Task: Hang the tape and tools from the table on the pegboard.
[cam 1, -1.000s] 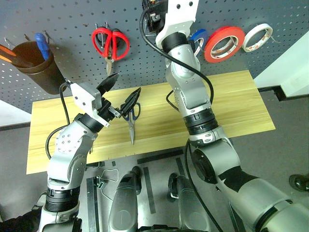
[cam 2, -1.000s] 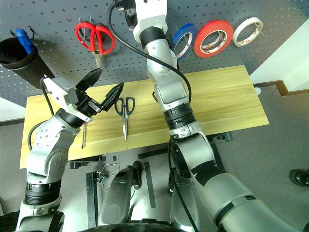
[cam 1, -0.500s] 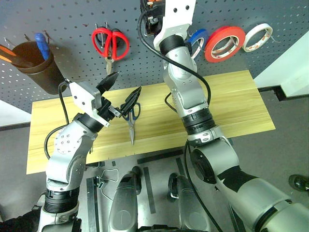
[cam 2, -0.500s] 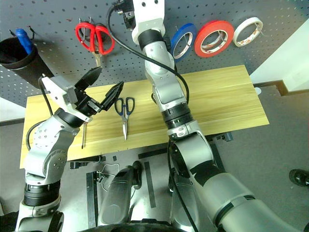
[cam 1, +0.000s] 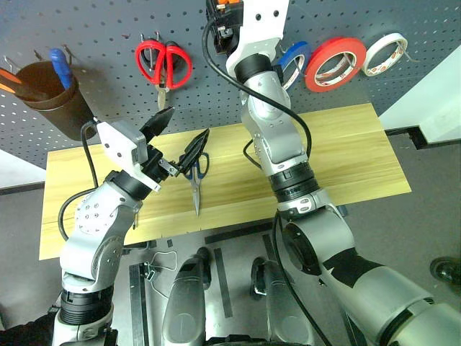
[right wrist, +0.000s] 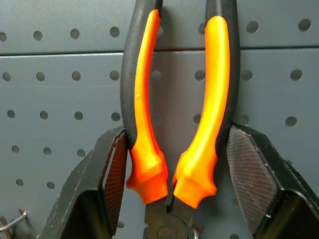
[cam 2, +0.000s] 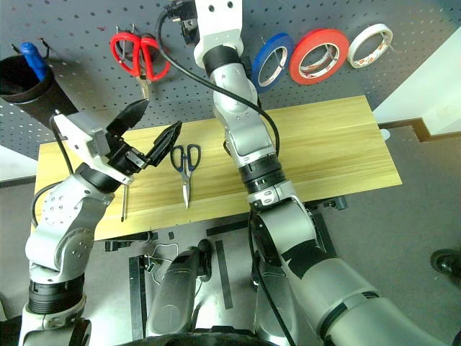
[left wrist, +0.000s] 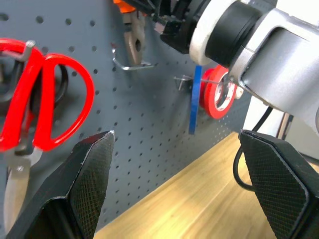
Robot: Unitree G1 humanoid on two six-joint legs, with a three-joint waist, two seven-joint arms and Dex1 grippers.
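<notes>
My right gripper (right wrist: 175,144) is raised to the dark grey pegboard (cam 1: 94,29) and shut on the orange-and-black handles of the pliers (right wrist: 149,124). In the left wrist view the pliers' grey jaws (left wrist: 132,47) sit just above a wire hook (left wrist: 130,64). My left gripper (cam 1: 184,128) hovers open and empty high over the wooden table (cam 1: 346,151), with the dark-handled scissors (cam 1: 196,176) lying flat on it. A thin screwdriver shaft (cam 2: 124,202) lies on the table beside my left arm. The red tape (cam 1: 335,65) hangs on the pegboard.
On the pegboard hang red-handled scissors (cam 1: 164,63), a blue roll (cam 2: 272,61) and a white roll (cam 2: 369,45). A dark cup (cam 1: 54,97) holding a blue-handled tool hangs at the far left. The table's right half is bare wood.
</notes>
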